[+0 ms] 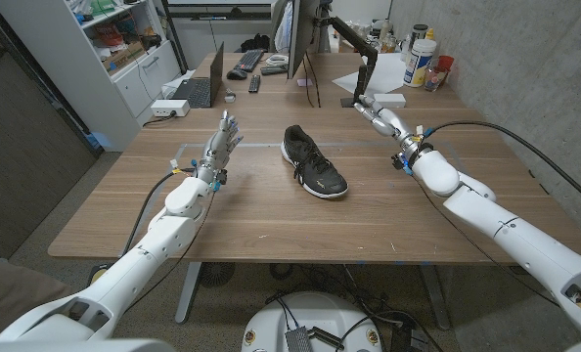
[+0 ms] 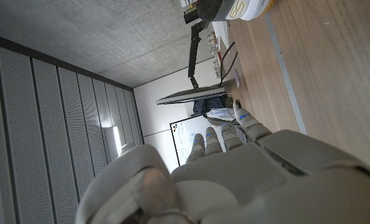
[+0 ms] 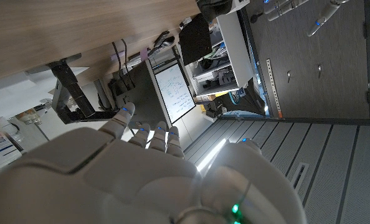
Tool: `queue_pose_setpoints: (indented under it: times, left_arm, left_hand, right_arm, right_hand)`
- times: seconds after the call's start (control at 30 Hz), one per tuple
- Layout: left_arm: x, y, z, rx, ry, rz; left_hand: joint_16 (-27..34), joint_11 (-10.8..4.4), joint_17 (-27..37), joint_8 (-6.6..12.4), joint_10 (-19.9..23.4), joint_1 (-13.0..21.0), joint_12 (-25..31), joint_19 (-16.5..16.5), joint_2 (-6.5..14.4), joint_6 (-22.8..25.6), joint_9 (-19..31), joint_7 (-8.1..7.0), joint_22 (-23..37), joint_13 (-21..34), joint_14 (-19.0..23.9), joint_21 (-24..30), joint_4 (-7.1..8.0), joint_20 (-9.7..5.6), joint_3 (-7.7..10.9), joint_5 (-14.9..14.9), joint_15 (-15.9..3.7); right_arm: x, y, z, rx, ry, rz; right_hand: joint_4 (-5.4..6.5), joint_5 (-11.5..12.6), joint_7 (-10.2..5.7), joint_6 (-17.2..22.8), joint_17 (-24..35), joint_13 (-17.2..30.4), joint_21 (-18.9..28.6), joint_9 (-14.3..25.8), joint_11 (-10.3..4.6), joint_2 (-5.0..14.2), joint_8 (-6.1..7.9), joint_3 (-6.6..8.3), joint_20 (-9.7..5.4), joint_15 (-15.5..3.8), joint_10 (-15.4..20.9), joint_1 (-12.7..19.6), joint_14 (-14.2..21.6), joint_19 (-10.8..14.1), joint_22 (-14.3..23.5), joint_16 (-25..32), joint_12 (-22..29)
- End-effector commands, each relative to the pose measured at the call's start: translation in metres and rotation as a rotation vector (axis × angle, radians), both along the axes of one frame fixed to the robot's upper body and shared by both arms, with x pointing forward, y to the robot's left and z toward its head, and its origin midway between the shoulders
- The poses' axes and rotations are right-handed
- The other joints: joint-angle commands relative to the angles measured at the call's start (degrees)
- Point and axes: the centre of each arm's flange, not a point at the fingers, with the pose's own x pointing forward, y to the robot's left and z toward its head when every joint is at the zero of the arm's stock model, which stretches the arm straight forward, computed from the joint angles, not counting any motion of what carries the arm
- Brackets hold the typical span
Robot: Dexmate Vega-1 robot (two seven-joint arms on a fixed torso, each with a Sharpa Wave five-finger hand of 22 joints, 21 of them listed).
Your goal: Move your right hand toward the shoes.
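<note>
A single black shoe (image 1: 314, 161) with a white sole and white markings lies on the wooden table (image 1: 271, 220) near its middle, toe toward me and to the right. My right hand (image 1: 379, 116) is raised to the right of the shoe and farther back, fingers stretched out and holding nothing, well apart from the shoe. My left hand (image 1: 224, 139) is up at the shoe's left, fingers spread and empty. In the wrist views I see the palms of my left hand (image 2: 235, 168) and my right hand (image 3: 129, 168), fingers extended.
At the back of the table stand a monitor (image 1: 295, 34) on an arm, a laptop (image 1: 201, 86), a keyboard (image 1: 248, 61) and bottles and jars (image 1: 423, 59) at the far right. A white shelf unit (image 1: 114, 49) stands at the left, a concrete wall at the right.
</note>
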Motion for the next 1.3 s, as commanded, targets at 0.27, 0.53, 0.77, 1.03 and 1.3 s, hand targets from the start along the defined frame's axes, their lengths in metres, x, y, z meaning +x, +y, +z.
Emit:
queue_pose_setpoints:
  times: [0.27,0.53,0.77,1.03,1.3]
  left_arm:
    - [-0.009,-0.002,-0.001,0.005,-0.017,0.009]
    - [-0.01,-0.002,-0.003,-0.004,-0.017,0.011]
    - [-0.01,0.0,-0.002,-0.009,-0.021,0.013]
    - [-0.011,0.001,-0.002,-0.014,-0.026,0.012]
    - [-0.011,0.002,-0.002,-0.014,-0.028,0.013]
  left_hand:
    - [0.2,0.22,0.2,0.42,-0.1,0.5,0.1,-0.6,-0.1,0.0,0.1,0.48,0.3,0.1,-0.6,0.2,0.29,0.23,0.11,-0.5,0.22]
    - [0.3,0.14,0.2,0.48,-0.1,0.6,0.1,-0.6,-0.1,0.1,0.1,0.43,0.3,0.1,-0.6,0.2,0.32,0.29,0.13,-0.5,0.23]
    - [0.3,0.11,0.2,0.47,-0.1,0.6,0.2,-0.7,-0.1,0.1,0.1,0.34,0.3,0.1,-0.6,0.2,0.35,0.27,0.14,-0.6,0.21]
    - [0.3,0.1,0.2,0.5,-0.1,0.6,0.2,-0.7,-0.1,0.2,0.1,0.45,0.3,0.1,-0.6,0.2,0.38,0.32,0.16,-0.6,0.19]
    - [0.3,0.06,0.2,0.52,-0.1,0.6,0.2,-0.7,-0.1,0.3,0.1,0.49,0.3,0.1,-0.6,0.3,0.41,0.3,0.17,-0.7,0.22]
  right_arm:
    - [0.0,0.015,0.007,-0.125,-0.056,-0.013]
    - [0.0,0.024,0.01,-0.183,-0.073,-0.014]
    - [-0.001,0.034,0.013,-0.249,-0.091,-0.021]
    - [-0.001,0.042,0.013,-0.326,-0.129,-0.048]
    - [-0.003,0.052,0.015,-0.392,-0.152,-0.058]
  right_hand:
    - [-0.34,-0.2,-0.71,0.0,0.2,0.2,0.2,0.2,-0.73,0.02,0.13,-0.12,-0.13,-1.14,0.2,0.6,-0.4,0.1,0.2,0.2,0.1]
    - [-0.4,-0.2,-0.7,-0.1,0.2,0.2,0.1,0.2,-0.67,0.02,0.09,-0.14,-0.11,-1.24,0.1,0.7,-0.4,0.0,0.2,0.2,0.1]
    - [-0.49,-0.2,-0.78,-0.2,0.2,0.2,0.1,0.2,-0.95,0.06,0.08,-0.12,-0.16,-1.25,0.0,0.9,-0.5,0.0,0.2,0.2,0.0]
    - [-0.6,-0.2,-0.8,-0.3,0.1,0.2,0.1,0.2,-1.01,0.1,0.04,-0.1,-0.28,-1.35,0.1,1.1,-0.5,0.0,0.2,0.2,0.1]
    - [-0.68,-0.3,-0.93,-0.4,0.1,0.2,0.1,0.2,-1.19,0.08,0.03,-0.11,-0.31,-1.36,-0.1,1.2,-0.6,-0.1,0.2,0.2,0.0]
